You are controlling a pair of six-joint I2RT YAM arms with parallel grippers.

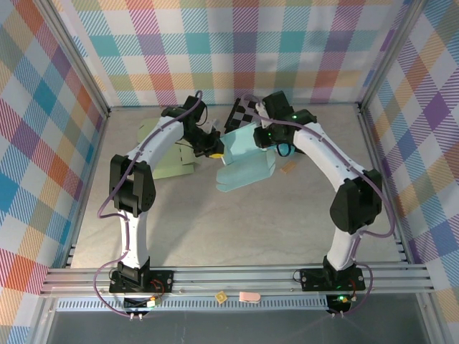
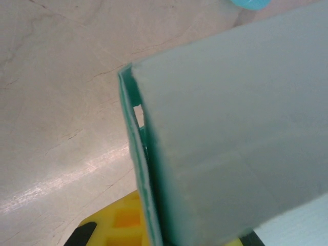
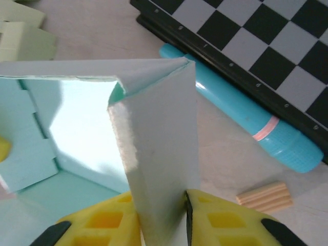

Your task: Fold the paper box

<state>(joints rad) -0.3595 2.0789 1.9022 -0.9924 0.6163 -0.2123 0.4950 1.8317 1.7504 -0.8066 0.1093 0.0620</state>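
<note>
The pale teal paper box [image 1: 244,159] is partly folded and sits at mid-table between the two arms. My left gripper [image 1: 215,147] holds its left side; in the left wrist view a thin teal wall [image 2: 141,169] runs down between the yellow fingers [image 2: 115,225], and the gripper [image 2: 159,237] is shut on it. My right gripper [image 1: 267,136] is closing on the box's far right side. In the right wrist view a doubled-over wall [image 3: 159,154] stands between the two yellow pads [image 3: 225,220], with the gripper [image 3: 161,228] closing on it. The box's inside [image 3: 77,123] is open to the left.
A flat pale green box blank [image 1: 168,154] lies left of the teal box. A checkerboard [image 1: 244,115] lies behind it, with a teal marker [image 3: 241,120] along its edge. A short wooden dowel [image 1: 288,169] rests to the right. Two small items [image 1: 221,295] sit on the front rail.
</note>
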